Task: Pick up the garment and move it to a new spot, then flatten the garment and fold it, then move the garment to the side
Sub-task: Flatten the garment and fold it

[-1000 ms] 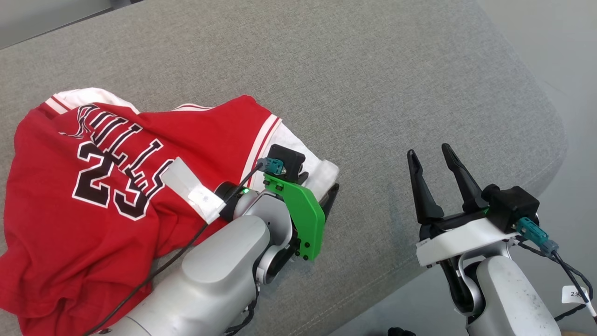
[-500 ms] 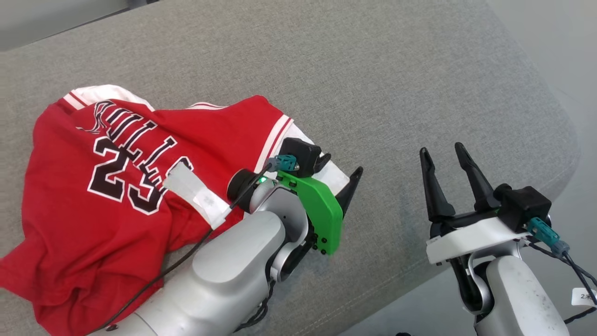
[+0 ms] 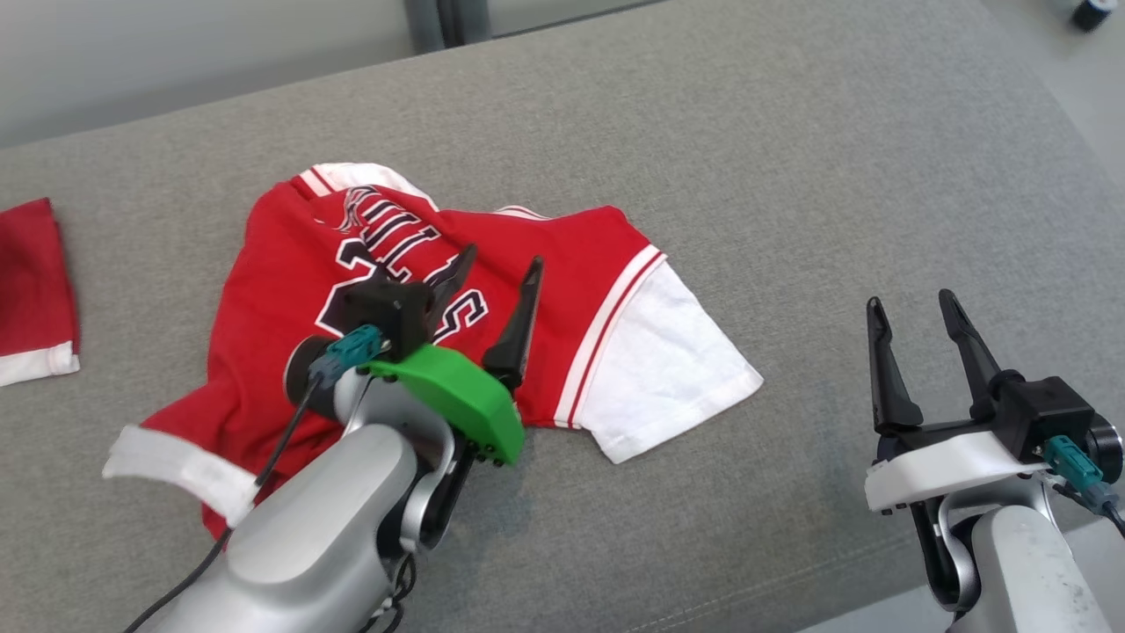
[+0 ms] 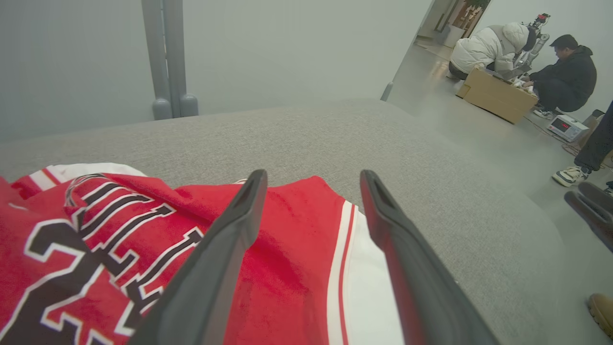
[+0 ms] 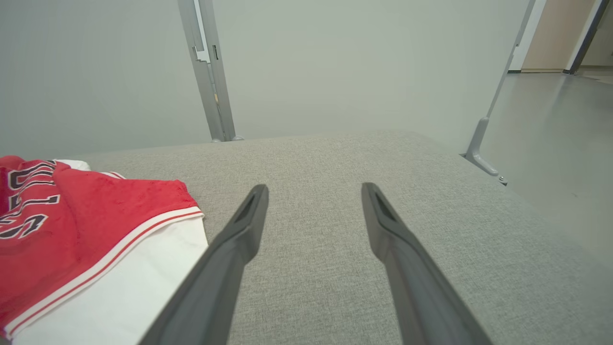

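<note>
The garment [image 3: 281, 255] is a red jersey with black-and-white lettering and a white sleeve [image 3: 668, 352]. It lies crumpled on the grey cushion [image 3: 791, 176], left of centre. My left gripper [image 3: 499, 261] hovers open over the lettering with nothing between its fingers. Along those fingers in the left wrist view, the left gripper [image 4: 312, 176] spans the red cloth of the garment [image 4: 119, 230] near the striped sleeve seam. My right gripper [image 3: 910, 301] stands open and empty over bare cushion, well right of the sleeve. In the right wrist view, the right gripper [image 5: 313, 189] has the garment [image 5: 72, 215] at its lower left.
A second red cloth with a white hem [image 3: 31, 281] lies at the cushion's far left. The cushion's rounded edge drops off at the right [image 3: 1090, 158]. Grey posts [image 4: 167, 57] stand behind it. Two people crouch by a cardboard box [image 4: 495, 96] on the floor beyond.
The head camera has shifted, bringing the whole jersey and the second cloth into view. My left gripper has lifted off the white sleeve and now points up over the lettering. The right gripper stays open.
</note>
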